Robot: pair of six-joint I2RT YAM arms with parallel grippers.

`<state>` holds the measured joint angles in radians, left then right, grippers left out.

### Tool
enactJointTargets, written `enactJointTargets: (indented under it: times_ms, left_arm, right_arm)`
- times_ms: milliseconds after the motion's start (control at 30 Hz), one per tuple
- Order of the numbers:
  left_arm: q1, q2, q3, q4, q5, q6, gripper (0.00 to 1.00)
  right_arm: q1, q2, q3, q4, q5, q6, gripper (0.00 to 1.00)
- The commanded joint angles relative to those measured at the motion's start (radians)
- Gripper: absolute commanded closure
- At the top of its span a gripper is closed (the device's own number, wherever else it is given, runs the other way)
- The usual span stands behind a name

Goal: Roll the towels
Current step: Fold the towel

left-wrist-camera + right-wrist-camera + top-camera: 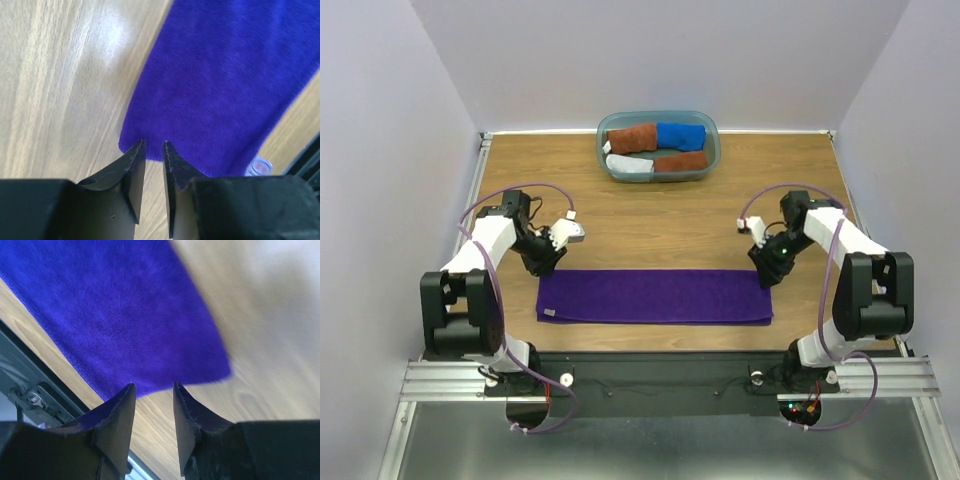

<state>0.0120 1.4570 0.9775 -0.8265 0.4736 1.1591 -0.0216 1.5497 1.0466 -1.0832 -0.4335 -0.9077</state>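
Here, purple towel (655,297) flat, left tool (153,143) slightly apart at its far-left corner, right tool (153,385) apart at far-right corner

1 towel (655,297) flat across desk (650,215) front, left claw (154,145) at its back-left corner, right claw (154,386) at its back-right corner, tub (712,135) behind at centre, 4 rolled towels (632,138) inside

We see two arms built alike: the white-and-black left arm (480,245) and the white-and-black right arm (842,235) each set smooth white shells between chunky black joint housings. A thin purple cable (545,190) loops over the left, and a second purple cable (790,188) over the right. The left gripper (153,145) and right gripper (152,387) end in matte black wedge-shaped fingers (131,172), faintly scuffed. A small green light (785,240) glows near the right wrist.
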Motion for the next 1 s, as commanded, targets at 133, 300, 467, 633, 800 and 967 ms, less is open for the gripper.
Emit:
enactJointTargets:
  times_ms: [133,300,467,633,800,967]
  left_arm:
    - [-0.009,0.12,-0.028,0.098,-0.078,-0.107,0.76]
    - [-0.01,0.232,0.01,0.205,-0.112,-0.219,0.83]
    - [-0.01,0.338,0.116,0.274,-0.115,-0.352,0.84]
    - [-0.009,0.391,0.219,0.311,-0.107,-0.462,0.83]
    - [-0.009,0.39,0.271,0.34,-0.125,-0.51,0.8]
    - [-0.01,0.313,0.273,0.271,-0.092,-0.451,0.78]
  right_arm:
    - [0.052,0.076,-0.094,0.121,0.096,0.05,0.59]
    - [0.077,0.079,-0.134,0.158,0.142,0.061,0.54]
    - [0.078,0.133,-0.096,0.249,0.197,0.138,0.51]
    - [0.077,0.266,0.066,0.342,0.291,0.196,0.51]
    - [0.077,0.352,0.231,0.344,0.331,0.233,0.5]
    - [0.077,0.25,0.247,0.264,0.288,0.237,0.49]
